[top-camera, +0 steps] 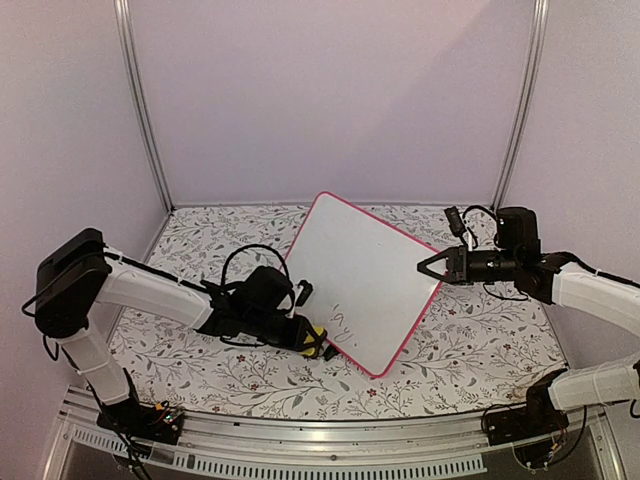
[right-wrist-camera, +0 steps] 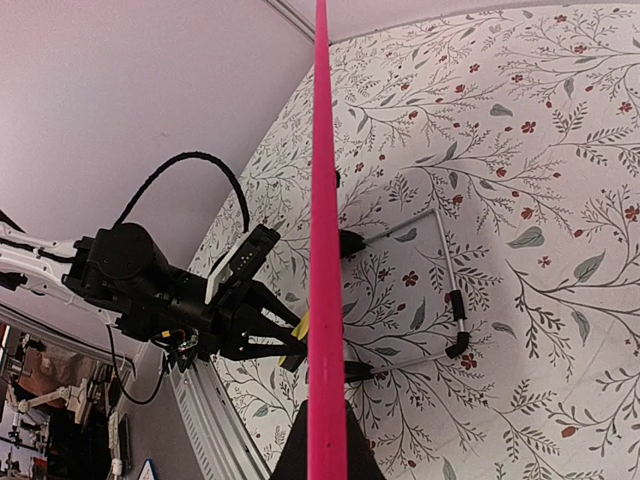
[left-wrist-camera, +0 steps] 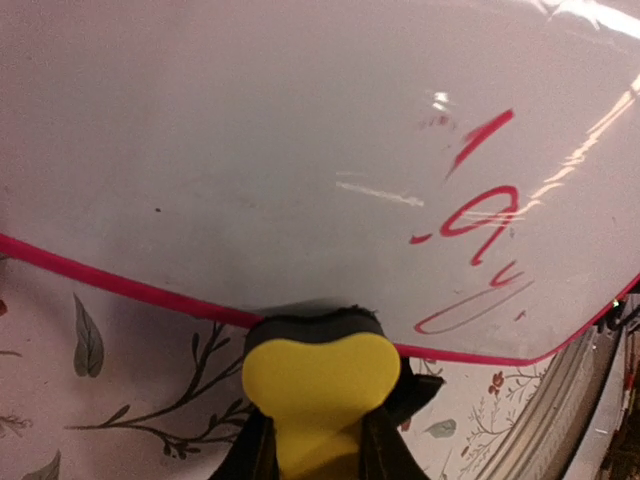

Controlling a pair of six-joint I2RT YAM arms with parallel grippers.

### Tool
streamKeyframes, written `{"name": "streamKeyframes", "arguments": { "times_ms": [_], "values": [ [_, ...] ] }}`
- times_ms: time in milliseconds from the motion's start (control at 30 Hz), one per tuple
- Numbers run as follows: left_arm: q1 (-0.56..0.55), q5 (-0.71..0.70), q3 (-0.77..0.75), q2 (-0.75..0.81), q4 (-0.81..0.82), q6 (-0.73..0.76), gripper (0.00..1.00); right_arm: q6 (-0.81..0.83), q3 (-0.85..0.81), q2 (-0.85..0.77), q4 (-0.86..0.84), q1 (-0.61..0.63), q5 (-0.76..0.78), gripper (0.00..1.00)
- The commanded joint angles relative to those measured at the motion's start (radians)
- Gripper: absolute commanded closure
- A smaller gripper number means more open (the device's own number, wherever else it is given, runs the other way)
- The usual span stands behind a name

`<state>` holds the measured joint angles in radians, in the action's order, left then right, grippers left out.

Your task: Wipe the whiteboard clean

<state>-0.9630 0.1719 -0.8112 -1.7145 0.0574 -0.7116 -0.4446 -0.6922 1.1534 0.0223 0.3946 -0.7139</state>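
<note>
A rectangular glossy whiteboard with a thin pink-red frame [top-camera: 365, 280] [left-wrist-camera: 250, 150] [right-wrist-camera: 322, 250] is standing tilted on one corner in the middle of the table, over a white cloth printed with grey twigs and small red flowers [top-camera: 470, 340] [right-wrist-camera: 520, 150]. The right gripper [top-camera: 430, 267] [right-wrist-camera: 325, 450] is pinching the board's right-hand edge between narrow, closed fingers, and its wrist view is looking straight along that frame. The left gripper [top-camera: 315, 343] [left-wrist-camera: 318, 450] is clamping a yellow plastic eraser with a dark felt pad [top-camera: 316, 338] [left-wrist-camera: 320, 375], its pad sitting at the board's lower frame. Red handwriting [top-camera: 338, 320] [left-wrist-camera: 480, 225] is showing near the board's lowest corner, just beside the eraser. Behind the board, a thin wire stand with black ends [right-wrist-camera: 445, 290] is reaching out over the cloth.
</note>
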Motion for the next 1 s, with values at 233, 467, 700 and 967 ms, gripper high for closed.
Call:
{"name": "streamKeyframes", "arguments": {
  "times_ms": [233,467,700,967],
  "values": [
    [-0.011,-0.165,-0.048,0.127,-0.014,0.053,1.00,0.011,-0.020,0.003,-0.107,0.004,-0.026,1.00],
    [0.010,-0.151,-0.164,-0.009,-0.095,0.092,1.00,0.009,-0.017,-0.001,-0.102,0.004,-0.025,1.00],
    [0.009,-0.091,-0.148,-0.085,-0.075,0.067,1.00,0.011,-0.016,-0.001,-0.102,0.006,-0.024,1.00],
    [-0.001,-0.063,-0.059,-0.060,-0.009,0.031,1.00,0.007,-0.017,0.011,-0.108,0.006,-0.026,1.00]
  ]
}}
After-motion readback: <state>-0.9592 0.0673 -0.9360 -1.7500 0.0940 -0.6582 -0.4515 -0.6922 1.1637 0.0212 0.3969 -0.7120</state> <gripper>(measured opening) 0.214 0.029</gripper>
